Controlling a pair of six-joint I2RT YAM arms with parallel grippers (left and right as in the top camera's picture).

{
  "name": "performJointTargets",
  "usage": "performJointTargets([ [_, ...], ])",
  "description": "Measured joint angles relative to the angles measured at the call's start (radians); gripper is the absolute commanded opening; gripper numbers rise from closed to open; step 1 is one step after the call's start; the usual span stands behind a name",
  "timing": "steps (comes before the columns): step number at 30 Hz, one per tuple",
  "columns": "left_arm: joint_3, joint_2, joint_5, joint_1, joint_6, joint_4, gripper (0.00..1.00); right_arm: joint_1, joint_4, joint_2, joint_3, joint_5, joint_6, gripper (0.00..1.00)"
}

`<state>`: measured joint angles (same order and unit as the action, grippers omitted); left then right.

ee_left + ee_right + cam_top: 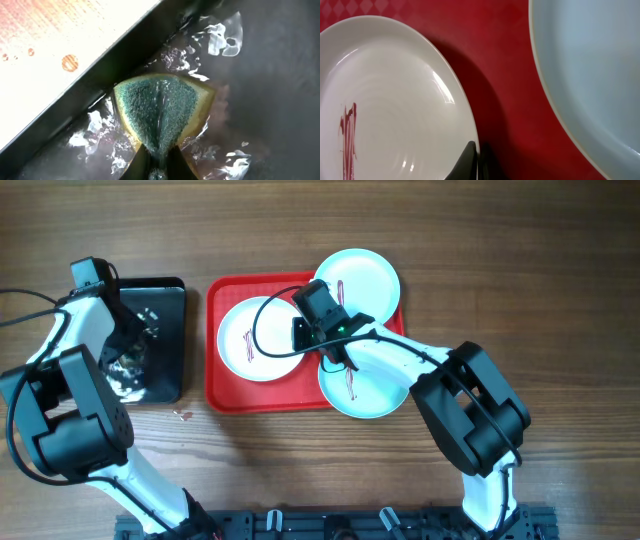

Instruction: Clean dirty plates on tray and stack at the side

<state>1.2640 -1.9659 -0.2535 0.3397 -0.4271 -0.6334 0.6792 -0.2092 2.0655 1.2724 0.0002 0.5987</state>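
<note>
The plates (255, 355) are all three on the red tray (225, 395) in the middle of the table (300, 470), and each has a dark purple smear. Far left is a black tray (165, 290) with shiny wet splashes on it. The left gripper (157, 162) is over it, squeezed tight on a yellow sponge (160, 107) with a green scratchy face (from above I cannot make the sponge out; only the wrist picture shows it). Next comes the white plate (395, 100), at the left of the red tray. The right gripper (477, 159) is pinched on its right rim; only the finger tips show, at the bottom of the close picture. The upper turquoise plate (365, 275) hangs over the tray's top edge and the lower turquoise plate (375, 395) over its bottom edge. The right arm (400, 360) covers part of both. The close picture cuts one turquoise plate off, and I cannot tell which.
</note>
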Motion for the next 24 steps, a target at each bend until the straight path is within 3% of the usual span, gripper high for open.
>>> performJointTargets([
  [6,0.02,0.044,0.117,0.003,0.072,-0.101,0.04,-0.004,0.0,0.0,0.0,-0.027,0.0,0.04],
  [15,0.06,0.346,0.283,-0.032,0.24,-0.208,0.04,-0.006,-0.014,0.0,0.0,-0.128,-0.028,0.04],
  [24,0.061,0.369,0.346,-0.172,0.296,-0.308,0.04,-0.108,-0.043,0.0,0.0,-0.278,-0.039,0.04],
])
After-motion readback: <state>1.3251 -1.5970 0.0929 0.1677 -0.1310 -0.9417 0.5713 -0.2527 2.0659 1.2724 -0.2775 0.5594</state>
